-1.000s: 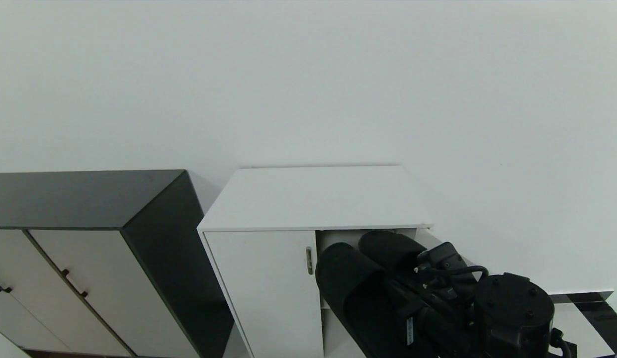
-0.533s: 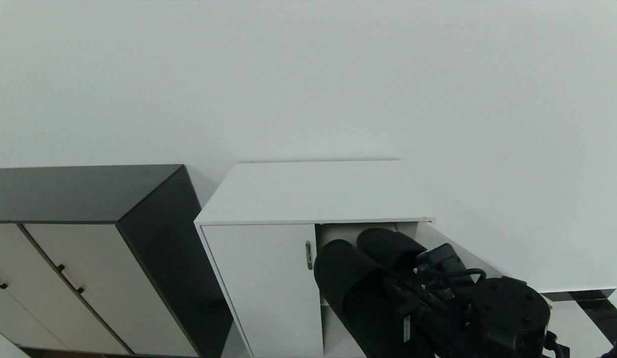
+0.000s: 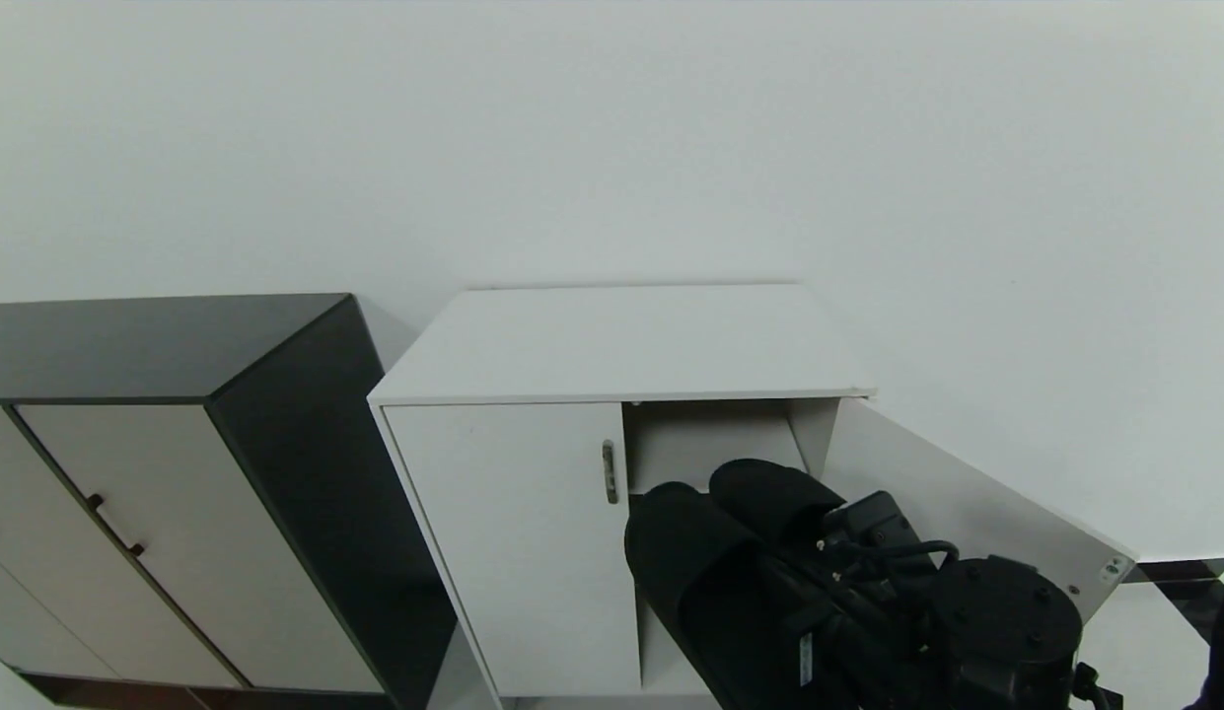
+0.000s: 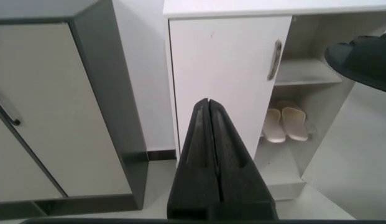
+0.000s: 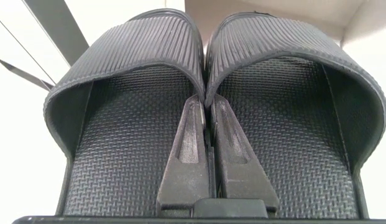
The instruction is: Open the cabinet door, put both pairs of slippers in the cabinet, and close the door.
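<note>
Black slippers (image 5: pixel 137 93), 2 pinched together by right gripper (image 5: pixel 207 106) for 1 carry, facing cabinet (image 3: pixel 621 345); white pair (image 4: pixel 286 122) already inside. Left gripper (image 4: pixel 208 109) clamped together, empty.

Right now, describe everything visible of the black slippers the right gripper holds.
The black slippers are a pair that looks rubbery, with ribbed straps and diamond-textured footbeds. They sit side by side, their inner edges pinched together by the right gripper, held in the air with toes toward the open white cabinet.
</note>
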You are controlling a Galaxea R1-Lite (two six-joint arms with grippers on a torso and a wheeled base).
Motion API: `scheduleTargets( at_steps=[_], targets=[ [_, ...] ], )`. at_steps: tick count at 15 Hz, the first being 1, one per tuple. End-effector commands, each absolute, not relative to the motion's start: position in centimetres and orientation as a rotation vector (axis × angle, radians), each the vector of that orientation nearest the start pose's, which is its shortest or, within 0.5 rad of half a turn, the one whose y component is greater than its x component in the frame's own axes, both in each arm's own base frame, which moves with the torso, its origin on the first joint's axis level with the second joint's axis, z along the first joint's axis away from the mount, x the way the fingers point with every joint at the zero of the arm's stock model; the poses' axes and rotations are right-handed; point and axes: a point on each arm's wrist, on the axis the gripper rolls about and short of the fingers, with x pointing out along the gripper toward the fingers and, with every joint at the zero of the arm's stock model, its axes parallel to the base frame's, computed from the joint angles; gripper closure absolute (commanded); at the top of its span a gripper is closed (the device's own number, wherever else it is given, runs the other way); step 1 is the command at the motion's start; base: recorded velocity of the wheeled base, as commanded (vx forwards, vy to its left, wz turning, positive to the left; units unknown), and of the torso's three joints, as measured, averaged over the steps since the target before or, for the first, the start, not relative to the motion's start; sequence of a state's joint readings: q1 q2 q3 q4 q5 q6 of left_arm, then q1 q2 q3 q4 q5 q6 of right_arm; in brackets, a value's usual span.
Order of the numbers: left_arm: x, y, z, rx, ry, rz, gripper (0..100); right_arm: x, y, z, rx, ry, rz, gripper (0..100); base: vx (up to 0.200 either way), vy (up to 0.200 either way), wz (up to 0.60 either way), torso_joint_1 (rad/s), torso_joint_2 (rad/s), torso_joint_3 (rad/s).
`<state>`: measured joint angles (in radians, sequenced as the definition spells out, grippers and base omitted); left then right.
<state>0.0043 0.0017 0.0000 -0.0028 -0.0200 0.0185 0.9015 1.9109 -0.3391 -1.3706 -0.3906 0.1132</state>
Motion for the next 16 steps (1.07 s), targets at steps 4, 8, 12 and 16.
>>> scheduleTargets(
  at_steps=[4,8,12,16],
  targets=[
    [-2.27,-0.06,7.57,0.018,0.0,-0.015,100,17.65,20.96,8.55,-0.017,0.198,0.5,100,0.0,0.0,0.0,-0.218,0.54,0.312],
    [-2.27,-0.06,7.58,0.018,-0.002,-0.015,100,17.68,21.0,8.38,-0.021,0.203,0.499,100,0.0,0.0,0.0,-0.202,0.52,0.316],
    [-2.27,-0.06,7.57,0.018,0.0,-0.015,100,17.68,21.0,8.38,-0.021,0.203,0.499,100,0.0,0.0,0.0,-0.173,0.49,0.312],
    [-2.27,-0.06,7.58,0.018,-0.002,-0.015,100,17.68,21.0,8.38,-0.021,0.203,0.499,100,0.0,0.0,0.0,-0.144,0.47,0.329]
  ],
)
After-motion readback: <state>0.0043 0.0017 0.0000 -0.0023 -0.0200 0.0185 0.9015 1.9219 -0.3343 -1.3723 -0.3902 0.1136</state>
